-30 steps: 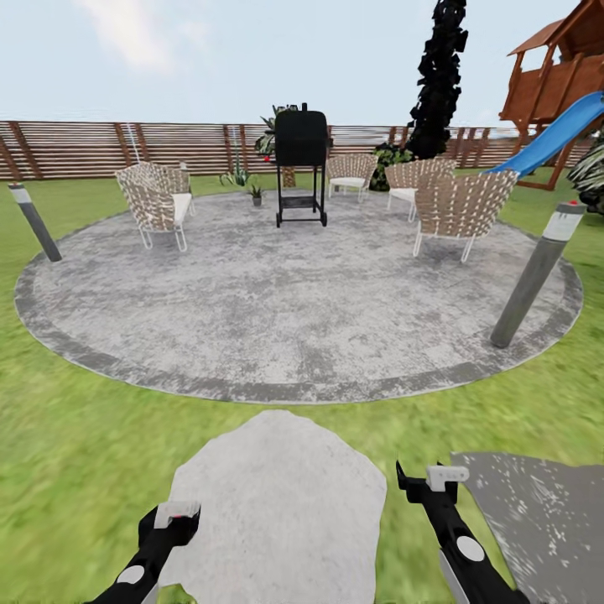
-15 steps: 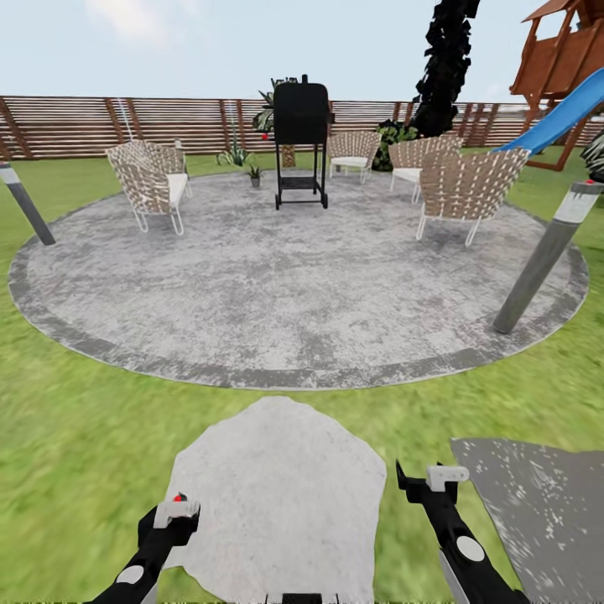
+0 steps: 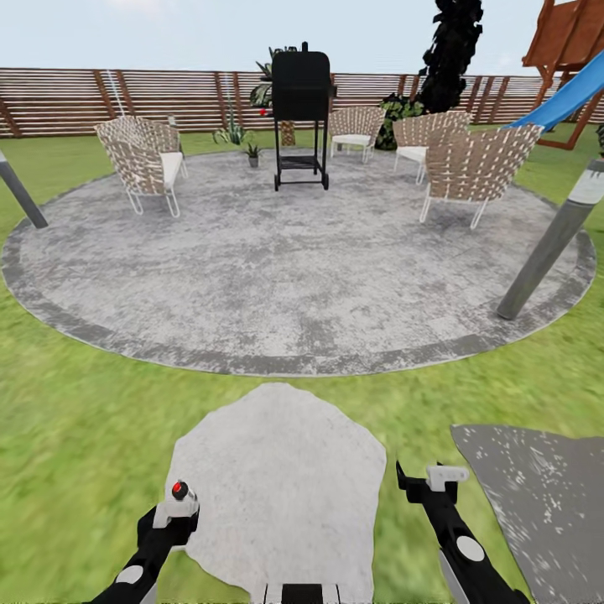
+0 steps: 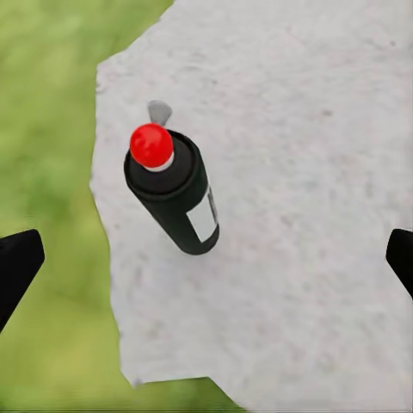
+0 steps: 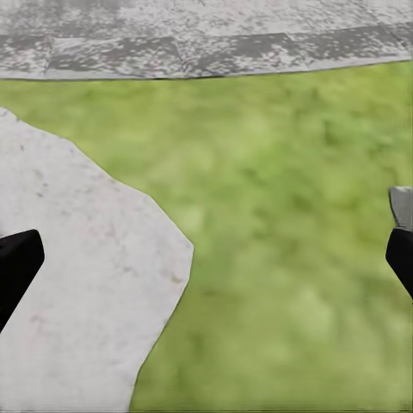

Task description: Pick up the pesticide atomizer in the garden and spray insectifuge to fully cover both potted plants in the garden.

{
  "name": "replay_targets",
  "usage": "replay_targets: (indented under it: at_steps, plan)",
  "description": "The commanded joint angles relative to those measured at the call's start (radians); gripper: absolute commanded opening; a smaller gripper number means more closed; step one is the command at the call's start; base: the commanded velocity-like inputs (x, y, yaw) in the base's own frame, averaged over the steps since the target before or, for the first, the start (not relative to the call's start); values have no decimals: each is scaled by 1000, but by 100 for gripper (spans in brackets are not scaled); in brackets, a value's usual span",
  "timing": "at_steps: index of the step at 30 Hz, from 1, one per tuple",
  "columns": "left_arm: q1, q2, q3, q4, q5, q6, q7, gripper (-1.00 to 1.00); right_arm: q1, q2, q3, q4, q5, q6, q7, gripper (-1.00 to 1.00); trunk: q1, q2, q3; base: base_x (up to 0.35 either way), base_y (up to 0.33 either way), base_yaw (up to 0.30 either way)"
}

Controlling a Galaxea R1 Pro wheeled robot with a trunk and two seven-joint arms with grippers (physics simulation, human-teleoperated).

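Through the left wrist camera I see the pesticide atomizer (image 4: 176,194): a black cylinder with a red cap and a white label, standing on a pale grey stepping stone (image 4: 292,258) near its edge. Lawn (image 4: 43,129) borders the stone. My left pincer (image 4: 206,262) is spread wide, fingertips (image 4: 17,267) apart from the atomizer.

A black atomizer (image 4: 172,194) stands on a grey stepping stone (image 4: 284,258).

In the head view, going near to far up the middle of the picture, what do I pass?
Pale stepping stone → strip of lawn → round paved patio → black grill on its far side → slatted wooden fence.
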Motion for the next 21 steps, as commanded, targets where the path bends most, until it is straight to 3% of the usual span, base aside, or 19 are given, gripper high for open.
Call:
replay_targets:
  at_steps: [1,18,21]
  plan:
    - [-1,0,6,1,-6,-4,1,100,0,1,-2,1,4,-3,0,100,0,-1,-5,0,0,0]
    - [0,0,6,1,-6,-4,1,100,0,0,0,1,4,-3,0,100,8,-4,-70,0,0,0]
    - [0,0,6,1,-6,-5,1,100,0,0,0,1,4,-3,0,100,8,-4,-71,0,0,4]
